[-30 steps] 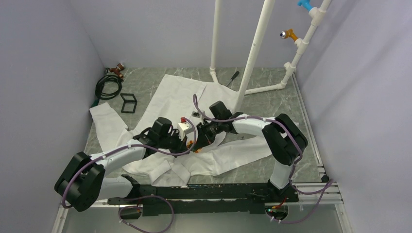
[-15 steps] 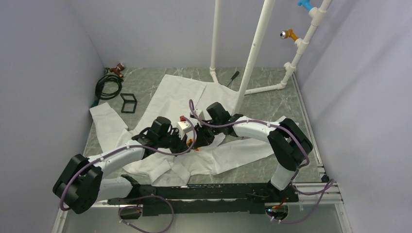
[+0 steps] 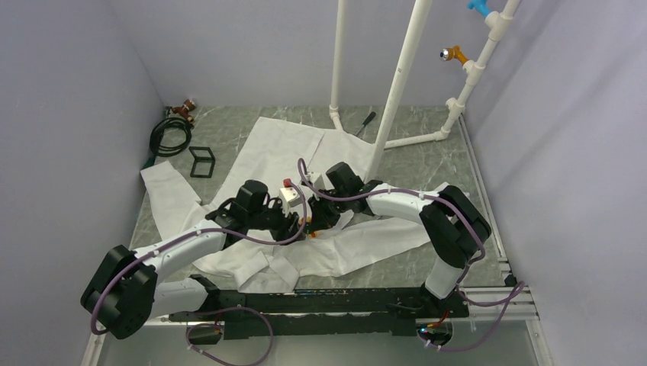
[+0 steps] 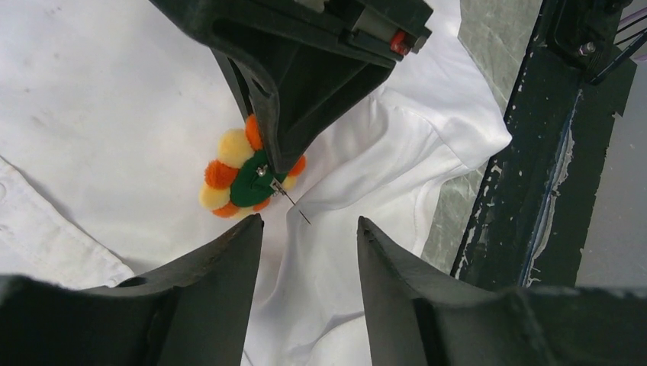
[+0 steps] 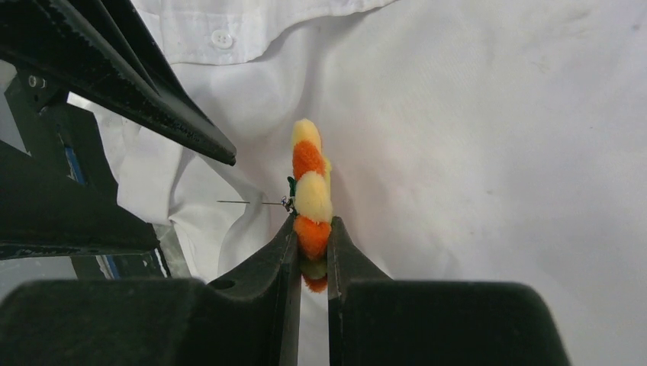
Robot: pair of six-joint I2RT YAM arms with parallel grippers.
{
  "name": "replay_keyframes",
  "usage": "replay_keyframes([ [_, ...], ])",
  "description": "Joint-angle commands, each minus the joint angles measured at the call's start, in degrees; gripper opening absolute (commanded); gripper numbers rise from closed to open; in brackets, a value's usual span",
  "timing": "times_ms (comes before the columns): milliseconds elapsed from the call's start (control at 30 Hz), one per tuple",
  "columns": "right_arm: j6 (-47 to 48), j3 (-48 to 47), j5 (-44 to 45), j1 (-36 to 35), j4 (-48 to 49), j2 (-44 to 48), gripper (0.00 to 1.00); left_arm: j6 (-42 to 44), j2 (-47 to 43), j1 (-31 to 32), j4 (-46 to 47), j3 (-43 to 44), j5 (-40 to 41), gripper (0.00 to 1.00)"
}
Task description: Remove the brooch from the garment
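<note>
Right gripper (image 5: 312, 233) pinches the brooch (image 5: 308, 172), hiding its lower petals.

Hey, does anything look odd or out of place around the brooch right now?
Yes: the brooch, pinched edge-on in the right gripper, has its pin unclasped, jutting bare from the green back toward the open left gripper. The garment beneath is bunched.

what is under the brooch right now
Only the white garment, wrinkled, lies under the brooch, which the right claw pinches edge-on. The claw hides the brooch's lower edge.
</note>
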State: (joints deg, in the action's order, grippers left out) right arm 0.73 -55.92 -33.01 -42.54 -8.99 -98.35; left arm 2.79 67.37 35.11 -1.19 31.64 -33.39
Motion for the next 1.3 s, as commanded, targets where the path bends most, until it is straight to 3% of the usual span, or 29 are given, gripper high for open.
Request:
replay_keyframes([
  [0,1.25,0.11,0.38,0.51,1.43,1.14,0.00,1.98,0.56,0.13,-1.70,1.34,-1.32,0.55],
  [367,3.68,-1.75,11.65,0.50,1.31,0.09,0.00,2.80,-5.30,0.05,0.09,0.30,-4.22,0.55],
  [767,6.55,-6.40,18.11,0.66,0.90,-1.48,0.00,2.51,-12.51,-3.51,-2.98,-0.38,-0.54,0.65],
  [1067,6.38,-11.04,11.58,1.06,-0.77,3.31,0.00,2.96,-18.67,-16.69,-8.25,4.86,-1.36,0.82],
  [1167,5.29,-11.77,7.20,1.10,-1.16,5.59,0.00,1.80,-18.75,-20.57,-13.64,8.74,-1.38,0.99],
  [1267,3.75,-12.11,1.32,1.14,-1.48,8.58,0.00,-2.25,-18.27,-27.77,-16.04,10.86,-5.95,1.00],
])
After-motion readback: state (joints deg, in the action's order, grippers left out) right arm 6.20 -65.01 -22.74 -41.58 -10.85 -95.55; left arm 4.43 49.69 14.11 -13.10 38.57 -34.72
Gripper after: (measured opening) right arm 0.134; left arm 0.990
